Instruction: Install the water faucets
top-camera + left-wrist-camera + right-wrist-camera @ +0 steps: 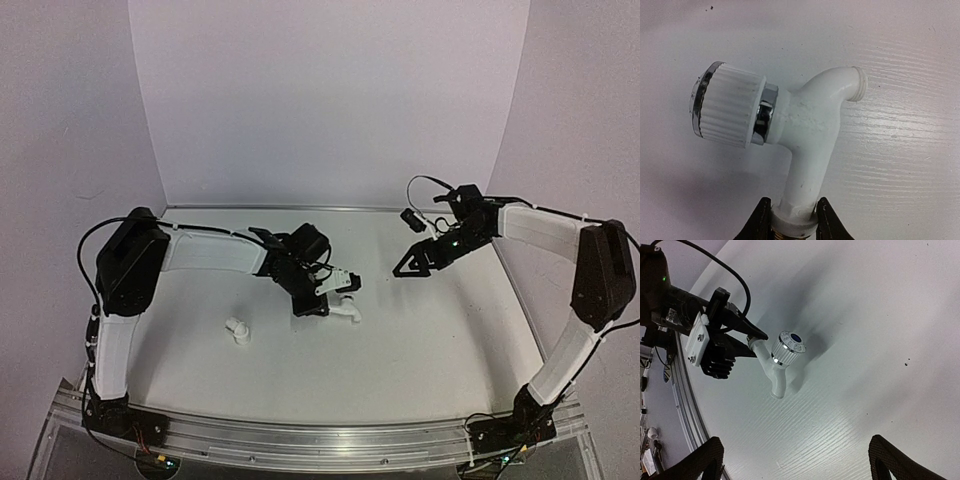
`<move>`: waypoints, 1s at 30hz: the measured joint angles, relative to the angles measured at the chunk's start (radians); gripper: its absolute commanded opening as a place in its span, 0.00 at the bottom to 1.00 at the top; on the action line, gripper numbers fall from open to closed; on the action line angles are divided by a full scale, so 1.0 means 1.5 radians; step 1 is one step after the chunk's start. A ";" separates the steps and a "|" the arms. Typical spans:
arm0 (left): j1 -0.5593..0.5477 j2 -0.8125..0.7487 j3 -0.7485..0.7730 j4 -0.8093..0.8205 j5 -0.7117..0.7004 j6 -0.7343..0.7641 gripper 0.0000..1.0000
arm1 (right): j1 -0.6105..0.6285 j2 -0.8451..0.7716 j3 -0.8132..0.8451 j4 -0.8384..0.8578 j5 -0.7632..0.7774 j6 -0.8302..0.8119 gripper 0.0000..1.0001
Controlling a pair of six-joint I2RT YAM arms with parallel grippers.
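Note:
A white water faucet [810, 125] with a bent spout and a round ribbed knob lies in the middle of the table. My left gripper [792, 222] is shut on its collar, just above the brass-coloured thread. In the top view the faucet [347, 310] sticks out to the right of the left gripper [322, 303]. A short white cylindrical fitting [238, 330] rests apart on the table, left of them. My right gripper [412, 264] hovers open at the back right with nothing between its fingers. Its wrist view shows the faucet [777, 367] held in the left gripper [751, 340].
The white table [420, 350] is walled by white panels at the back and sides. An aluminium rail [320, 440] runs along the near edge, where both arm bases are bolted. A cable [425, 185] loops above the right wrist.

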 measured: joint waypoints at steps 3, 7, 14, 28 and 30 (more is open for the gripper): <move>-0.016 -0.057 -0.032 0.021 -0.030 0.000 0.00 | 0.000 -0.015 0.000 -0.005 -0.028 0.001 0.97; -0.047 -0.134 -0.066 0.068 -0.074 0.005 0.00 | 0.016 -0.026 0.004 -0.016 -0.076 0.007 0.94; -0.106 -0.192 -0.080 0.125 -0.143 0.038 0.00 | 0.082 -0.026 0.032 -0.054 -0.146 0.008 0.83; -0.145 -0.212 -0.098 0.160 -0.187 0.056 0.00 | 0.111 -0.027 0.034 -0.077 -0.178 -0.011 0.54; -0.148 -0.214 -0.099 0.168 -0.190 0.057 0.00 | 0.113 -0.028 0.033 -0.077 -0.182 -0.013 0.53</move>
